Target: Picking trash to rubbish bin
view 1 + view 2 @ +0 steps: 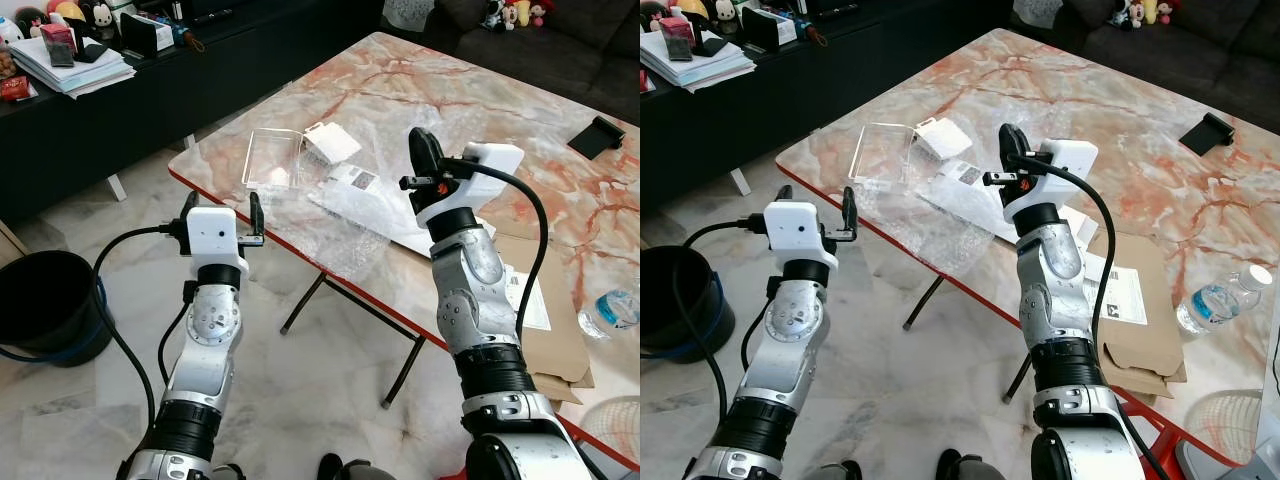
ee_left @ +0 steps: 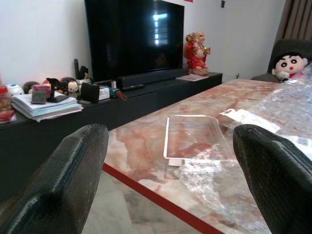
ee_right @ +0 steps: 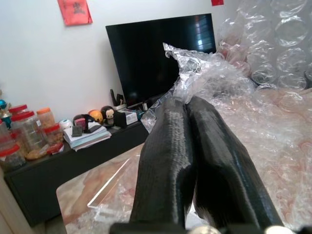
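Bubble wrap (image 1: 330, 225) is partly lifted off the tabletop (image 1: 480, 110) near its front red edge, long axis running from the left front corner toward the right claw (image 1: 425, 160); one end droops a bit over the edge. Right claw is over the wrap, fingers pressed together; wrist view shows crumpled wrap bunched at the tips (can't tell if it's actually pinched or just behind). Left claw (image 1: 222, 215) hangs off the tabletop's front-left corner, fingers spread wide, nothing between them.

Around: clear plastic tray (image 1: 272, 158) just behind the wrap, white box (image 1: 333, 143) beside it, labelled bag (image 1: 365, 195) partly under the wrap. Flat cardboard (image 1: 545, 310) w/ paper sheet to the right, water bottle (image 1: 612, 310) standing at the far right, cut off in left eye view. Black bin (image 1: 45, 305) on the floor at left, well apart from the wrap, cable looped by it. TV (image 2: 134, 36) and black shelf w/ papers (image 1: 70, 62) behind. Wrap's outline is hard to trace against the marble
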Controlling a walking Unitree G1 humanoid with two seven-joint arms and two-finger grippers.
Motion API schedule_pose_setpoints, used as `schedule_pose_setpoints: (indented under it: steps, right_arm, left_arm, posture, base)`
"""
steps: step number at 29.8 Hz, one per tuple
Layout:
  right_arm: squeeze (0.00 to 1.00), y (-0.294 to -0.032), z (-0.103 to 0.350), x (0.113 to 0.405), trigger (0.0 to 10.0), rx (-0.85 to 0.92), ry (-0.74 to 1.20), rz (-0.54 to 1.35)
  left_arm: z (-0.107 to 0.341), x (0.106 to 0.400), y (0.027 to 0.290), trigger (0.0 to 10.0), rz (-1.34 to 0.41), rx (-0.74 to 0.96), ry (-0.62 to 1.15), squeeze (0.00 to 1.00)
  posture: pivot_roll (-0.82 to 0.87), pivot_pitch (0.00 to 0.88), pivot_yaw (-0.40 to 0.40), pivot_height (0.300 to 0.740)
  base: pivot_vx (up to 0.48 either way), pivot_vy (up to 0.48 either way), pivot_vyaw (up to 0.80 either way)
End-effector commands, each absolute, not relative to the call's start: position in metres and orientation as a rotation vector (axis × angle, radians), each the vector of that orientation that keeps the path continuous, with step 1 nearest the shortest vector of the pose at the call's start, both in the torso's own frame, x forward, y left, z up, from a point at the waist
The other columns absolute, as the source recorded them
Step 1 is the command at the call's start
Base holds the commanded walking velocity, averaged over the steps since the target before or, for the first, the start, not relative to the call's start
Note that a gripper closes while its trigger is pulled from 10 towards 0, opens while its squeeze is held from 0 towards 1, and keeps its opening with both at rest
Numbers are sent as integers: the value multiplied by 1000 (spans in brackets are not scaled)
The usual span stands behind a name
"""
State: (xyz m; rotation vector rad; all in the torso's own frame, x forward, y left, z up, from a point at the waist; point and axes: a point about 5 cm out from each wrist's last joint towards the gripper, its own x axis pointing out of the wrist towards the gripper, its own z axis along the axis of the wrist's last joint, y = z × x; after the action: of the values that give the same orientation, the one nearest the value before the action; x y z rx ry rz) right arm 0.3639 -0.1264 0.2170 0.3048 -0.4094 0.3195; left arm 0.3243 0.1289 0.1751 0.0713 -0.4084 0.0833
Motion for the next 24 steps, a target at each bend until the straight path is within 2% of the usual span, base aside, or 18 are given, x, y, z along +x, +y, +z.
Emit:
schedule_pose_setpoints:
  steps: [1,19,24]
  right_arm:
    - [0,-131,210,364,10000,295,-390,305]
    - [0,-137,200,364,10000,284,-356,277]
    - [0,-141,197,366,10000,279,-341,269]
  left_arm:
    - [176,321,126,10000,80,85,-414,0]
    - [175,321,129,10000,90,86,-410,0]
    - [174,322,128,10000,92,85,-406,0]
  posture:
    - [10,134,-121,740]
    - [2,160,-131,740]
    - [-1,164,-133,740]
  base:
    - [-289,0,0]
    - [-328,0,0]
    - [0,0,0]
